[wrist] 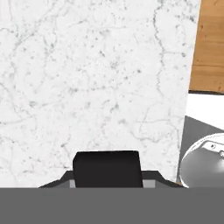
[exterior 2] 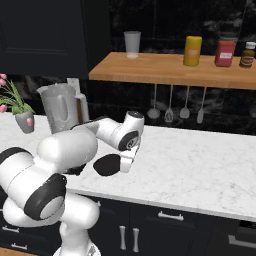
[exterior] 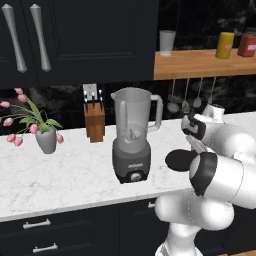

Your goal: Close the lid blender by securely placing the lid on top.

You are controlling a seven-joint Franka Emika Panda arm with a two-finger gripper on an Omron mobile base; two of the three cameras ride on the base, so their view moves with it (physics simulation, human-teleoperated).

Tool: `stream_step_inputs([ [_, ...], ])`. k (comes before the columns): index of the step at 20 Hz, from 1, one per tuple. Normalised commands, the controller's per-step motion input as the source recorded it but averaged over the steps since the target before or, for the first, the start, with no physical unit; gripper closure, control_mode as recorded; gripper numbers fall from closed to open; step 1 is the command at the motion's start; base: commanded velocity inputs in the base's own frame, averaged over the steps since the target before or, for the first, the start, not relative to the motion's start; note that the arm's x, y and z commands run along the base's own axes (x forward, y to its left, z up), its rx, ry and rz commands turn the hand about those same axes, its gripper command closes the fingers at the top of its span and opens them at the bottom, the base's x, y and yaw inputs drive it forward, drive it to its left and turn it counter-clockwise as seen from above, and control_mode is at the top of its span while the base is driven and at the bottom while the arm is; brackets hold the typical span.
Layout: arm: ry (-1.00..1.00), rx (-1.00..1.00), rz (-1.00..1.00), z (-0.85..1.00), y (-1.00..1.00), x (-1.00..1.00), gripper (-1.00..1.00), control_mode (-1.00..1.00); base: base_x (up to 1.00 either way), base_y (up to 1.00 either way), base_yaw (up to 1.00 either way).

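The blender (exterior: pixel 132 135) stands on the white marble counter (exterior: pixel 65 175), its clear jar (exterior 2: pixel 60 107) open at the top and its dark base turned to the front. To its right, near the counter's front edge, is the lid (exterior: pixel 179 160), a flat black disc (exterior 2: pixel 106 165) low over the counter. My gripper (exterior 2: pixel 127 162) points down beside it and is shut on the lid's short tab (wrist: pixel 107 168). I cannot tell whether the disc touches the counter. The lid sits well below the jar's rim.
A wooden knife block (exterior: pixel 94 120) stands just left of the blender, and a vase of pink flowers (exterior: pixel 46 137) farther left. Above the counter, a wooden shelf (exterior 2: pixel 165 70) carries a cup and jars, with utensils (exterior 2: pixel 170 107) hanging under it.
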Motion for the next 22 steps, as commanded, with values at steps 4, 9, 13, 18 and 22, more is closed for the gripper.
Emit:
stream_step_inputs([
  [4,0.00,0.21,-0.19,0.70,0.00,-0.28,1.00,-1.00,0.00,0.00,0.00],
  [9,0.00,0.21,-0.21,0.69,0.00,-0.23,1.00,-1.00,0.00,0.00,0.00],
  [13,0.00,0.18,-0.18,0.74,0.00,-0.22,1.00,-1.00,0.00,0.00,0.00],
  [18,0.00,0.18,-0.13,0.73,0.00,-0.19,1.00,-1.00,0.00,0.00,0.00],
  [22,0.00,0.16,-0.08,0.70,0.00,-0.19,1.00,-1.00,0.00,0.00,0.00],
])
